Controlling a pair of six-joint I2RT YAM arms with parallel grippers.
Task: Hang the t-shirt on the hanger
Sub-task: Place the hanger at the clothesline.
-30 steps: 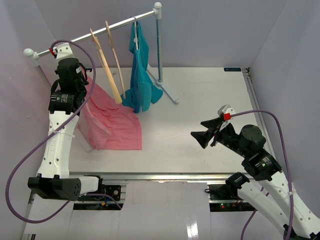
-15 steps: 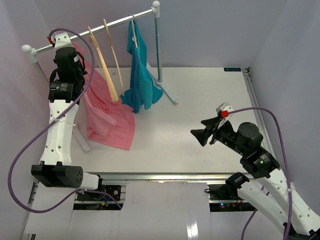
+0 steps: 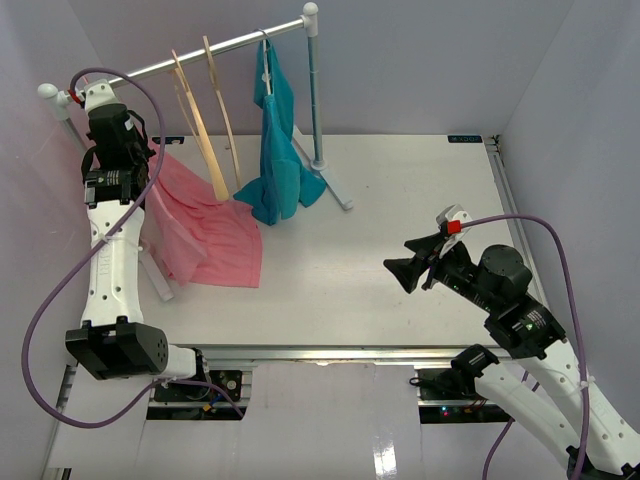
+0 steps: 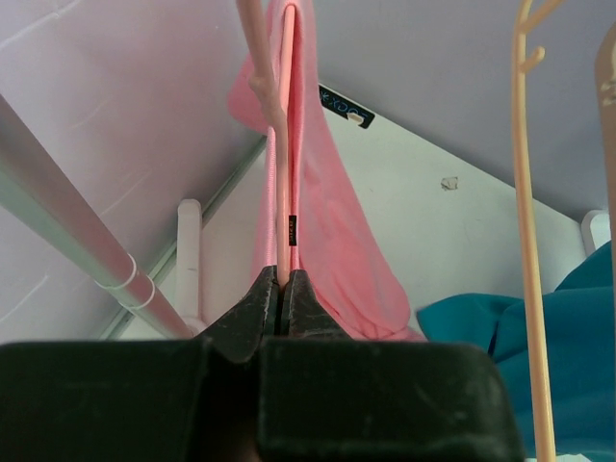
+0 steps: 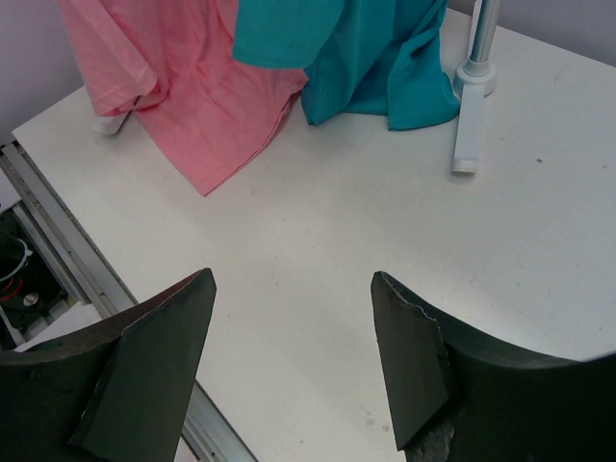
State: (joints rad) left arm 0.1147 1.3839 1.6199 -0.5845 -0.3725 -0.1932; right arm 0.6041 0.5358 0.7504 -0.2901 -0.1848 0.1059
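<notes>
The salmon-pink t-shirt (image 3: 210, 240) hangs from my left gripper (image 3: 138, 165) at the rack's left end, and its hem lies spread on the table. In the left wrist view the jaws (image 4: 284, 289) are closed on a thin straight pink bar of the hanger (image 4: 288, 144). The shirt (image 4: 332, 231) is draped over and behind that bar. The hanger's hook is out of view. The shirt also shows in the right wrist view (image 5: 192, 106). My right gripper (image 3: 397, 275) is open and empty above the table's right half, and the right wrist view (image 5: 294, 289) shows it the same.
A clothes rack's rail (image 3: 200, 50) crosses the back left, close beside my left gripper (image 4: 77, 221). It carries two tan wooden hangers (image 3: 205, 130) and a teal shirt (image 3: 275, 150). The rack's white foot (image 3: 335, 185) lies on the table. Walls close in on both sides.
My left arm has moved left and back toward the rail's left end, dragging the pink shirt leftward across the table. The right arm has barely moved.
</notes>
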